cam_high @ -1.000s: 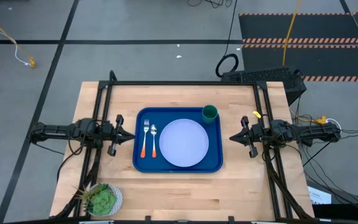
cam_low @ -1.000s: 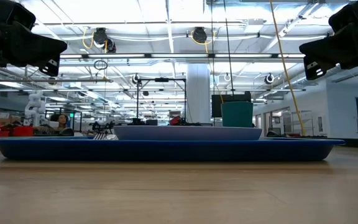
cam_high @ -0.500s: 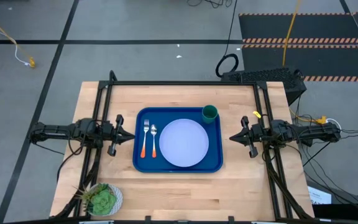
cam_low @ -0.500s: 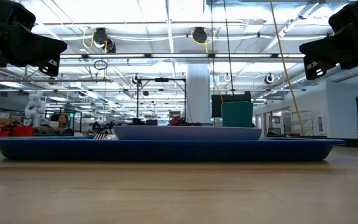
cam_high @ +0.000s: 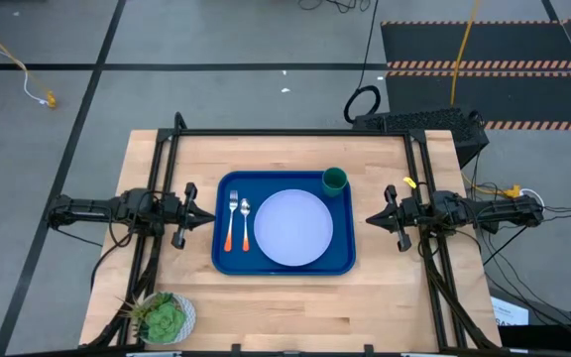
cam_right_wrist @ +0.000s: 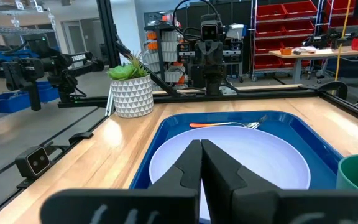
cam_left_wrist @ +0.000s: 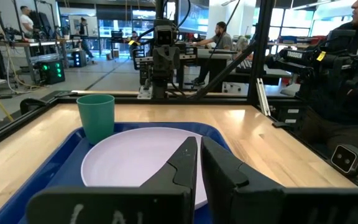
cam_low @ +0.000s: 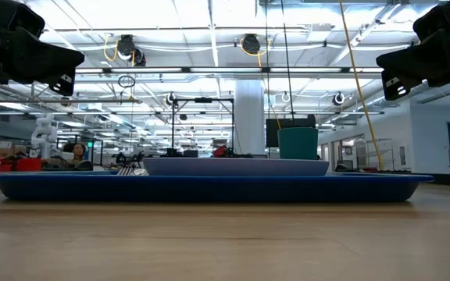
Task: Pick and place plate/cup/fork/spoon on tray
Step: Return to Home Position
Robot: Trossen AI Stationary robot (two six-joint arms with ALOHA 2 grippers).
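Observation:
The blue tray [cam_high: 222, 260] lies in the middle of the table. On it rest the pale plate [cam_high: 293, 228], the green cup [cam_high: 335, 179] upright at its far right corner, and the orange-handled fork [cam_high: 232, 220] and spoon [cam_high: 245, 220] side by side, left of the plate. My left gripper [cam_high: 210, 220] hangs level just off the tray's left edge, shut, with only a thin slit between its fingers [cam_left_wrist: 185, 163]. My right gripper [cam_high: 370, 220] hangs level off the tray's right edge, shut. Both point at the tray and hold nothing.
A small white pot with a green plant [cam_high: 164, 317] stands at the table's near left corner. A black frame [cam_high: 295, 132] runs along the far edge and both sides. Bare wood lies near and far of the tray. People show in the room beyond.

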